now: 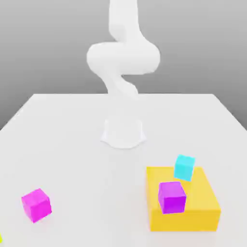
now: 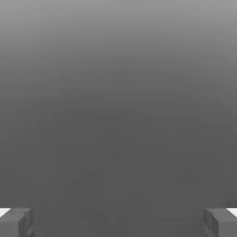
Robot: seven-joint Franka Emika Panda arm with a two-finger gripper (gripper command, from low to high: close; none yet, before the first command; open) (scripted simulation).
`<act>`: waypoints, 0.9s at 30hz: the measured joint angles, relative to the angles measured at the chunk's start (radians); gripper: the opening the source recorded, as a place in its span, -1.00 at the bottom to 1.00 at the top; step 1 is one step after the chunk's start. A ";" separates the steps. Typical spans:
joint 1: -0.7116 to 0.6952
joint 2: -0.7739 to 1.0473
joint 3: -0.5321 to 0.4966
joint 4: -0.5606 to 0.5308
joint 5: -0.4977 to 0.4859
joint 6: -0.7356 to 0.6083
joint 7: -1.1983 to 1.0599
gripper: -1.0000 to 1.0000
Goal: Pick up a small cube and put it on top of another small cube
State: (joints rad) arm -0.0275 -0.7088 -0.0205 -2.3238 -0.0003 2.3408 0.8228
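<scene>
The small bright magenta cube (image 1: 36, 204) lies on the white table near the front, at the exterior view's left. The other small cube, purple-violet (image 1: 171, 196), rests on top of a flat yellow block (image 1: 198, 205) at the exterior view's right. My gripper (image 2: 118, 222) is open: two grey fingertips (image 2: 16, 222) stand far apart with nothing between them, facing plain grey background. The white arm (image 1: 123, 60) rises from its base at the table's middle and goes up out of the exterior view.
A cyan cube (image 1: 184, 167) sits tilted at the yellow block's back edge, just behind the purple cube. The arm's round white base (image 1: 123, 132) stands mid-table. A sliver of yellow (image 1: 1, 238) shows at the exterior view's left edge.
</scene>
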 joint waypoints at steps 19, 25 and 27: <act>-0.217 0.695 -0.181 -0.181 0.058 0.310 0.130 0.00; -0.283 0.916 -0.194 -0.223 0.123 0.417 0.129 0.00; -0.306 0.989 -0.168 -0.214 0.160 0.471 0.104 0.00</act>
State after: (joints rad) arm -0.3337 0.2799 -0.1882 -2.5374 0.1594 2.8120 0.9269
